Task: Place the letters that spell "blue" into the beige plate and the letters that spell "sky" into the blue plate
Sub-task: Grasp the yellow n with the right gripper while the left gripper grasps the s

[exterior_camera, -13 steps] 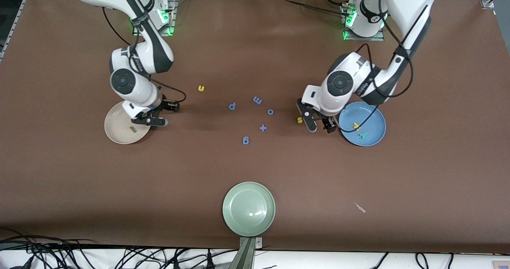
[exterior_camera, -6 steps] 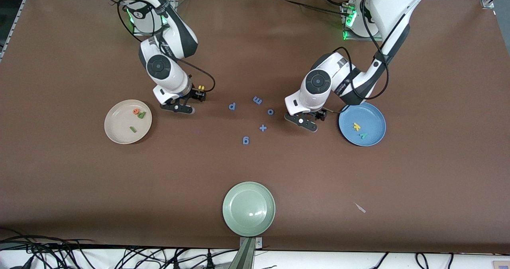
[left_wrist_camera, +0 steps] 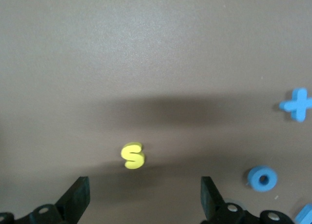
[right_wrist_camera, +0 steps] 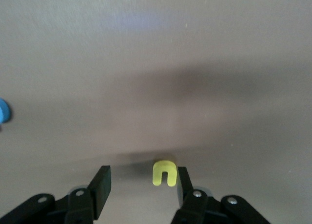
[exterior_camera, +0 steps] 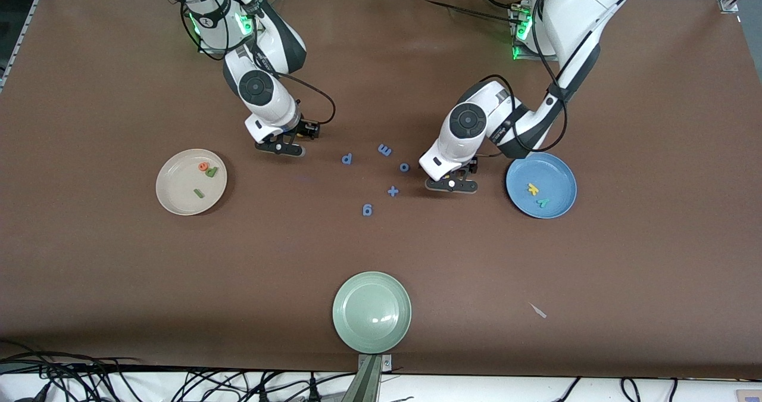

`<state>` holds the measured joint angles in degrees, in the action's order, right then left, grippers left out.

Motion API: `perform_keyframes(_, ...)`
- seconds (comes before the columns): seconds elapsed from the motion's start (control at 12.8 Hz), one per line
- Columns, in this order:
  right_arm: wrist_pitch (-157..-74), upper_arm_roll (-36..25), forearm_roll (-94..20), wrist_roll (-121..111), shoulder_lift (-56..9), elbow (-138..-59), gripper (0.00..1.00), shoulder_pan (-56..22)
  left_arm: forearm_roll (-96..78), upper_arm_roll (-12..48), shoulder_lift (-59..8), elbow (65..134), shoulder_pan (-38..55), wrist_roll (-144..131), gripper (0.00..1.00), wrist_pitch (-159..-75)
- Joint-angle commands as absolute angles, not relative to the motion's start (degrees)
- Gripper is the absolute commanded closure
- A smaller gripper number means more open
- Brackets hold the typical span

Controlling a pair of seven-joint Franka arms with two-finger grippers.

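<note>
The left gripper [left_wrist_camera: 141,199] hangs low over the table with its jaws wide; the yellow s [left_wrist_camera: 132,155] lies on the table between the fingers, not touched, with the blue o [left_wrist_camera: 263,178] and blue plus [left_wrist_camera: 297,104] beside it. The right gripper [right_wrist_camera: 141,187] is also open, more narrowly, with the yellow u [right_wrist_camera: 164,173] on the table between its fingers, close to one of them, not yet gripped.

Judged from the front view, the task is well along. The beige plate [exterior_camera: 172,202] holds the orange e [exterior_camera: 203,166], green b [exterior_camera: 211,172] and green l [exterior_camera: 199,193]; only the u is missing. The blue plate [exterior_camera: 562,173] holds the k [exterior_camera: 532,189] and y [exterior_camera: 543,202]; only the s is missing.

A second ago the right gripper was over the beige plate's rim; it has since moved to the u. The left gripper, then just beside the blue plate, has shifted over the s and now hides it from the front.
</note>
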<state>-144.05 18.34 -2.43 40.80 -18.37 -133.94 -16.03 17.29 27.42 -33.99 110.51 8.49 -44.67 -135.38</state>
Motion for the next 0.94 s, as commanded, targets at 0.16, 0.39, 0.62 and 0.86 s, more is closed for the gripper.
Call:
perform_keyframes(0.16,-145.8,19.2,-2.7,41.4,-16.7,-137.3,0.37,-15.7,17.6,26.8,-36.0,109.3,9.0,-50.9,0.21,-136.1)
perform_keyframes(0.39,-145.8,19.2,-2.7,41.4,-16.5,-137.4,0.37,-15.7,19.5,26.7,-36.6,109.4,9.0,-50.6,0.44,-136.9)
perform_keyframes(0.62,-145.9,19.2,-2.6,41.4,-16.5,-137.9,0.38,-15.7,22.6,26.6,-37.3,109.6,8.9,-50.8,0.44,-137.4)
perform_keyframes(0.86,-146.5,19.2,-1.9,41.4,-16.6,-138.1,0.46,-15.7,22.7,26.3,-37.7,109.9,8.8,-50.7,0.48,-139.0)
